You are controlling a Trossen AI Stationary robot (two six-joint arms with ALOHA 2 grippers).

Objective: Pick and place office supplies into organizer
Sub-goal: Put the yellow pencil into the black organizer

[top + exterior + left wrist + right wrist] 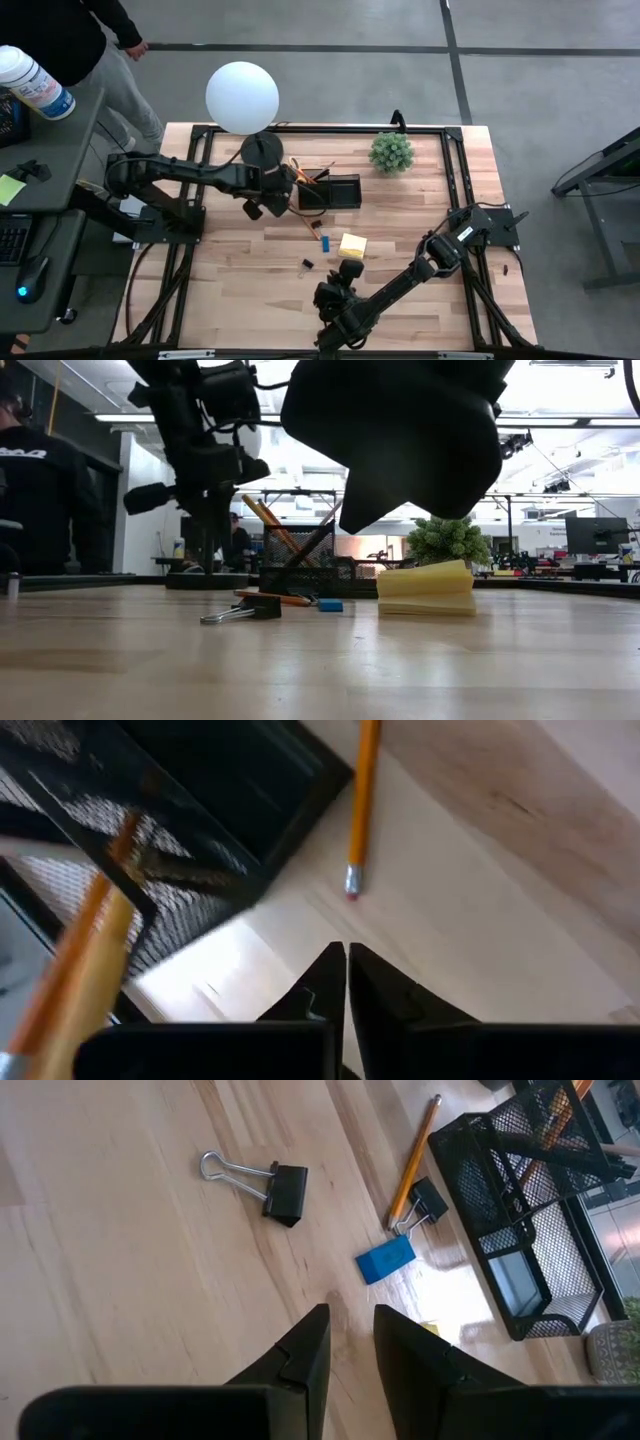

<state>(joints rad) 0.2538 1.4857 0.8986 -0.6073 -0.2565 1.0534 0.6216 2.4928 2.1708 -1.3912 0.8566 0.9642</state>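
Organizer just beside my left gripper, no readable labels anywhere.
I see an orange pencil on the table just ahead of its closed, empty fingers; my right gripper, slightly parted, hovers near the blue eraser and a black clip.

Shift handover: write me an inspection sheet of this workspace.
Surface: wooden table, bare planks between items.
Job's things: mesh organizer holds pencils; loose orange pencil, blue eraser, two binder clips, sticky-note pad on the table.
Clutter: globe lamp, green plant.
End effectors: left end effector shut, empty, beside the organizer; right end effector slightly open, empty, over the near table.
Cables: black cables seen on the table.
Surroundings: person at side desk.
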